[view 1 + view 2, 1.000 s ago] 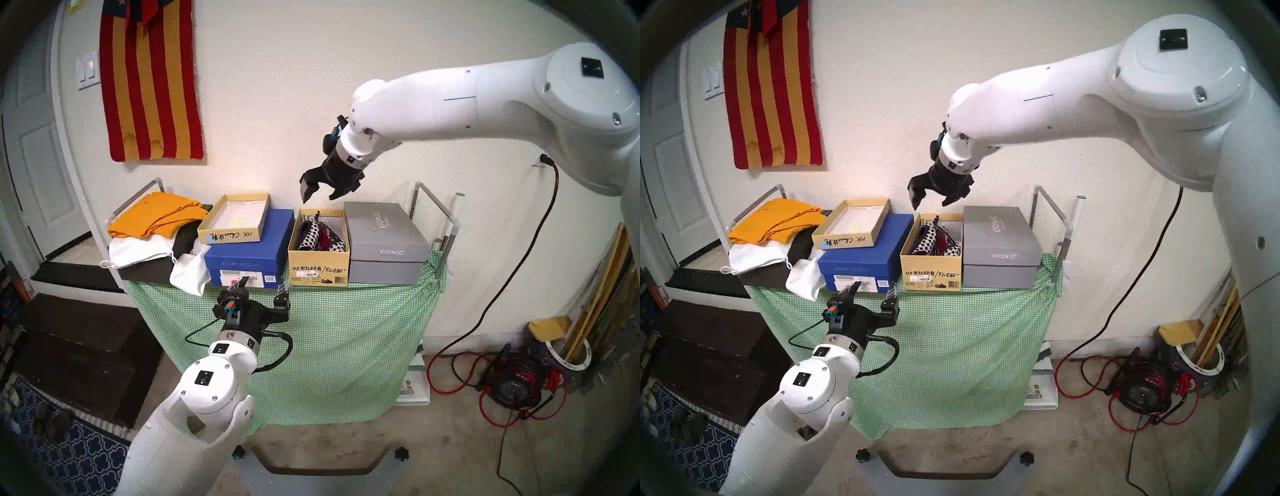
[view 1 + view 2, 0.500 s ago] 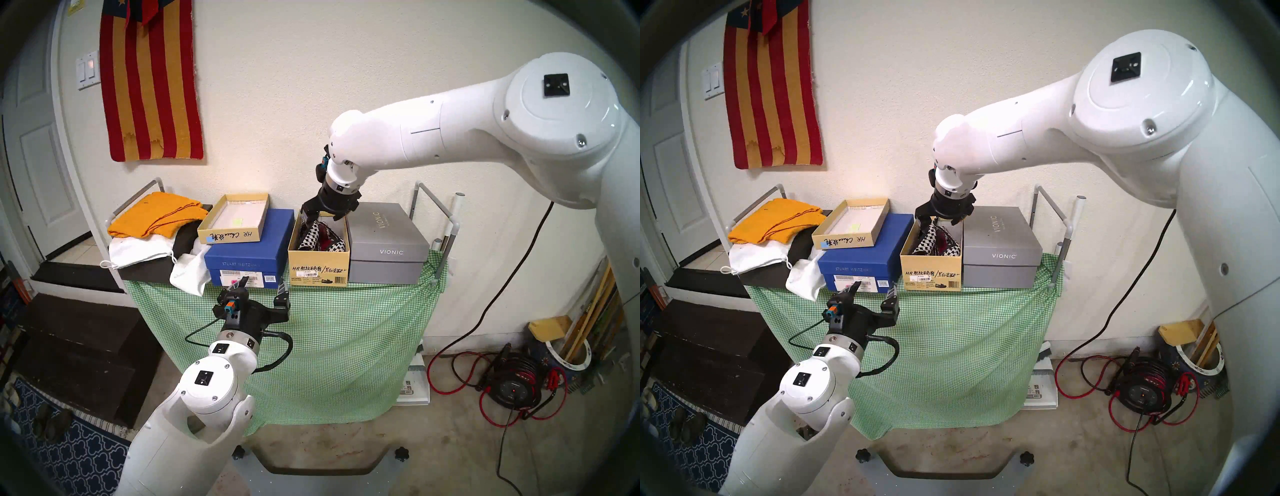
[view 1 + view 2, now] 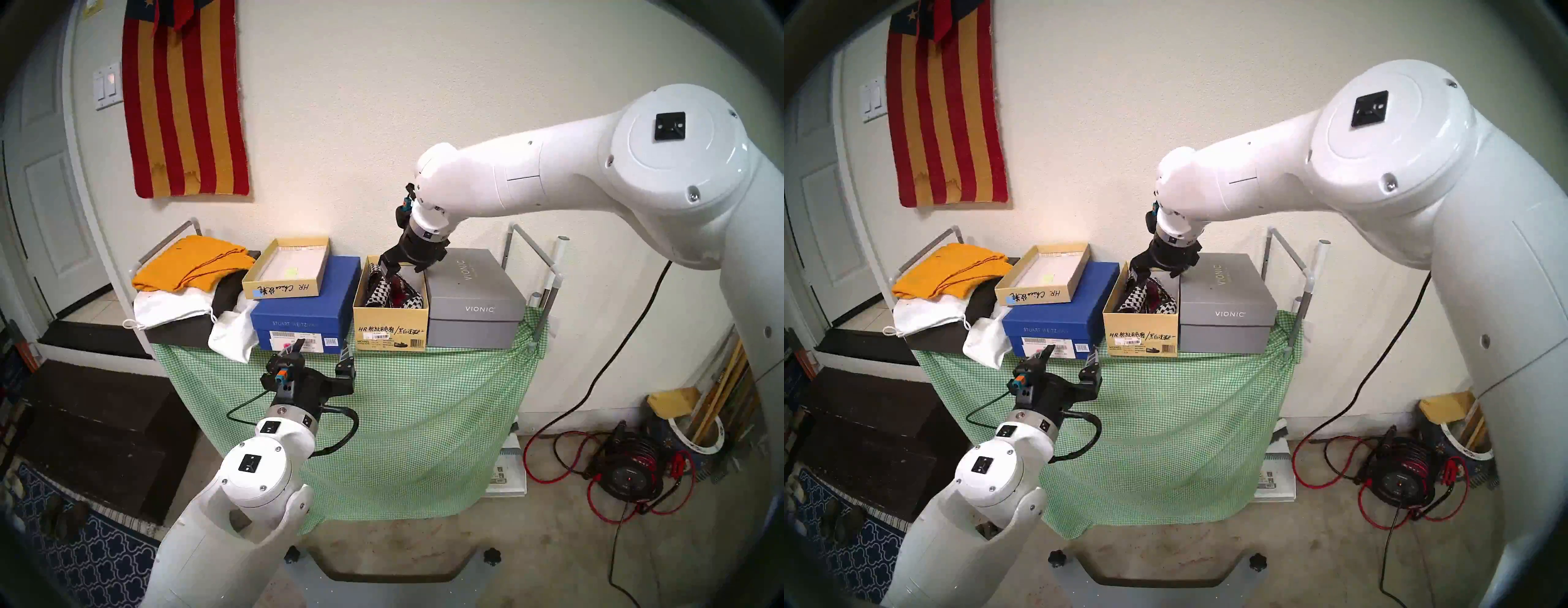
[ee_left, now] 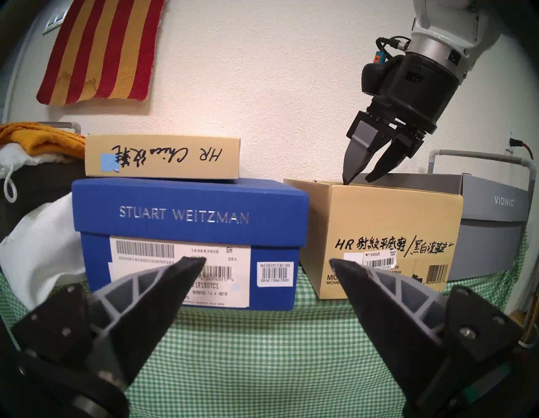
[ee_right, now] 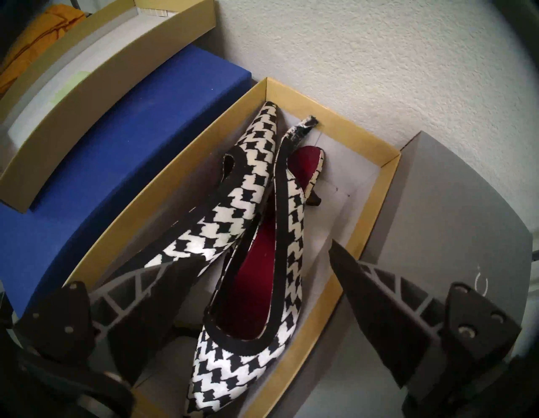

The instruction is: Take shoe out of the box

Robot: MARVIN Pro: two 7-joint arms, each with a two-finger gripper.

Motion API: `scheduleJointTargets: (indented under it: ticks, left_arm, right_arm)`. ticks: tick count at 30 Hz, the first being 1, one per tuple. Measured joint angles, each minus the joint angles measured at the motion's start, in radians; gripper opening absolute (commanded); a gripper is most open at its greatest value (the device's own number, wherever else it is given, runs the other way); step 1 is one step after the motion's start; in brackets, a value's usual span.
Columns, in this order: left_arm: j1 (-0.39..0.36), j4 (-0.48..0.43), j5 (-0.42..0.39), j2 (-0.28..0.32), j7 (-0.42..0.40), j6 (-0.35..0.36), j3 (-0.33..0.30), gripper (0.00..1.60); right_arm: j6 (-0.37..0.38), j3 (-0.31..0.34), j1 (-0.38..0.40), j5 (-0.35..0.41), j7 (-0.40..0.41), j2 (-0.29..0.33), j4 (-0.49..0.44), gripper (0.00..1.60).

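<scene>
Houndstooth shoes [image 5: 248, 233] part-hidden in box [image 5: 335, 294]; toes cut off

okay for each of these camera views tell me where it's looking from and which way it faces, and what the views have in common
Head pair: high on the robot, facing down and forward at the cart; both arms show, the left gripper low, the right gripper over the box.
Left wrist: level, facing the box fronts; its own fingers, jaws open.
Right wrist: steeply down into the box at the houndstooth shoes; jaws open, nothing held.
Shared: the box appears in all.
</scene>
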Motion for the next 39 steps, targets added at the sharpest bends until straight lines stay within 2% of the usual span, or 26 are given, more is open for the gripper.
scheduleJointTargets:
  ticks: [5,16,25,26,27,28,29,30,39]
  left_arm:
    - [0.000,0.000,0.000,0.000,0.000,0.000,0.000,1.60]
    - [0.000,0.000,0.000,0.000,0.000,0.000,0.000,1.60]
    - [0.000,0.000,0.000,0.000,0.000,0.000,0.000,1.60]
    - [0.000,0.000,0.000,0.000,0.000,0.000,0.000,1.60]
    - [0.000,0.000,0.000,0.000,0.000,0.000,0.000,1.60]
    - [0.000,0.000,0.000,0.000,0.000,0.000,0.000,1.60]
    - [0.000,0.000,0.000,0.000,0.000,0.000,0.000,1.60]
    - [0.000,0.000,0.000,0.000,0.000,0.000,0.000,1.60]
    - [0.000,0.000,0.000,0.000,0.000,0.000,0.000,1.60]
  right_arm:
    - [0.015,-0.008,-0.014,-0.034,0.044,-0.011,0.032,1.60]
    - [0.036,-0.048,-0.050,-0.147,0.092,-0.091,0.072,1.60]
    - [0.047,-0.084,-0.089,-0.250,0.177,-0.136,0.129,1.60]
    - [0.048,-0.086,-0.091,-0.257,0.185,-0.138,0.135,1.28]
    - [0.048,-0.087,-0.094,-0.263,0.193,-0.140,0.141,0.72]
    - [0.047,-0.090,-0.096,-0.274,0.204,-0.143,0.147,0.61]
    - [0.045,-0.092,-0.098,-0.282,0.210,-0.144,0.151,0.61]
    - [0.039,-0.095,-0.100,-0.296,0.222,-0.145,0.159,1.60]
    - [0.004,-0.100,-0.112,-0.336,0.276,-0.156,0.150,1.60]
